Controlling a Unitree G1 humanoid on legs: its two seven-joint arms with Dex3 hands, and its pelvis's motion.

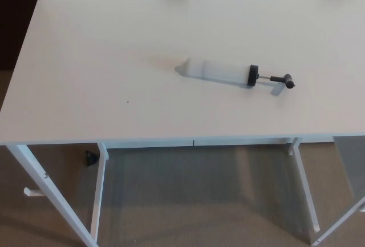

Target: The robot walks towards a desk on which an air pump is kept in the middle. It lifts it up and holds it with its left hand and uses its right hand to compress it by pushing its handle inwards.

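The air pump (219,71) lies flat near the middle of the white desk (102,47), slightly right of centre. Its clear white barrel points its nozzle left. A black cap (252,76) closes the right end, and a thin rod runs out from it to a small black handle (283,80), drawn out to the right. Neither of my hands shows in the head view.
The desk's front edge crosses the picture at about two thirds down, with white legs (51,193) and a crossbar below it. Brown carpet lies under the desk, with a small black object (90,157) on it at the left.
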